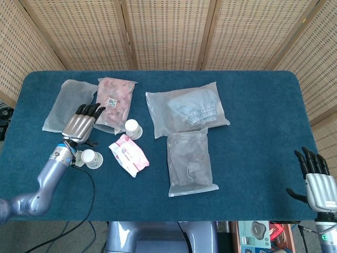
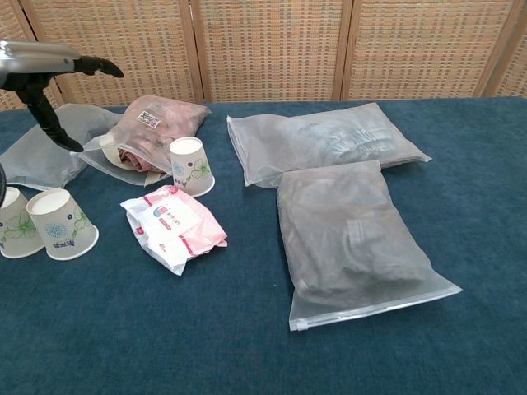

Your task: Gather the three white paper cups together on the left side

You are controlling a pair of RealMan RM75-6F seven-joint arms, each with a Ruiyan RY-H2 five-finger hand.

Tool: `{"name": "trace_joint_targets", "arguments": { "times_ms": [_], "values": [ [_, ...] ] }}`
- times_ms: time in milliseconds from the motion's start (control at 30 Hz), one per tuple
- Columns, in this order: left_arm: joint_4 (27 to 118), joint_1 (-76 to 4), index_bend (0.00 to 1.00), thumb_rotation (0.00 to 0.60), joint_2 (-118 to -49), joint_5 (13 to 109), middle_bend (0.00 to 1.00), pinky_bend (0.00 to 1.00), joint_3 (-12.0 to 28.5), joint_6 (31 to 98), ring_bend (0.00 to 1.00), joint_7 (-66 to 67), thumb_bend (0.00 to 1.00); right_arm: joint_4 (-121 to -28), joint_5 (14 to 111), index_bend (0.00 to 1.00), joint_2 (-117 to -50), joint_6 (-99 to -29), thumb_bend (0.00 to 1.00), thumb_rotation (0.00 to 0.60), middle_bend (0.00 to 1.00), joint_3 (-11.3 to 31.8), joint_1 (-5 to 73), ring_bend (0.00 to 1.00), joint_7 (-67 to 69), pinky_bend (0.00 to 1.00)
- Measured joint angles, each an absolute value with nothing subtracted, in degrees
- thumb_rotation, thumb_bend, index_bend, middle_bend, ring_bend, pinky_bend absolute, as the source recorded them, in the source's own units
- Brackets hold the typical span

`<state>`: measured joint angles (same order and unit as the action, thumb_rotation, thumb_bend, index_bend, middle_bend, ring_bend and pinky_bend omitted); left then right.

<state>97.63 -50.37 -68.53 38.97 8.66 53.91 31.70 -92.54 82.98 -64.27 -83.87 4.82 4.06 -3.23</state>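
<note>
While two white paper cups [image 2: 49,224] touch at left, a third cup [image 2: 192,165] stands apart.
Pink wipes packet [image 2: 174,227] lies between them; left hand [image 1: 80,127] hovers spread, holding nothing; right hand [image 1: 315,176] likewise.

You have three white paper cups printed with a pale floral pattern, all standing upside down on the blue table [image 2: 247,346]. Two of them, the leftmost cup [image 2: 15,222] and its neighbour cup [image 2: 62,224], sit touching just left of the pink wipes pack [image 2: 173,226]. The third cup [image 2: 191,165] stands apart just behind that pack.
</note>
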Motion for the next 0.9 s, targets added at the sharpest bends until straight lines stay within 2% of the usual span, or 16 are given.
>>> {"name": "trace_joint_targets", "arguments": {
  "times_ms": [233, 500, 900],
  "values": [
    [90.96, -55.79, 0.14, 0.600, -75.40, 31.09, 0.00, 0.00, 9.90, 52.80, 0.00, 36.26, 0.17, -92.19, 82.09, 0.00, -64.33, -82.72, 0.09, 0.600, 0.00, 4.86, 4.39, 0.00, -2.92, 0.00],
    [84.54, -61.54, 0.15, 0.600, -83.03, 23.44, 0.00, 0.00, 10.96, 51.81, 0.00, 40.59, 0.17, -92.38, 82.56, 0.00, -64.20, -82.88, 0.09, 0.600, 0.00, 4.70, 4.38, 0.00, -2.48, 0.00],
    [77.01, -65.78, 0.16, 0.600, -89.83, 18.88, 0.00, 0.00, 11.81, 51.76, 0.00, 43.57, 0.17, -91.69, 81.82, 0.00, -64.00, -81.96, 0.09, 0.600, 0.00, 4.92, 4.65, 0.00, -0.44, 0.00]
  ]
}}
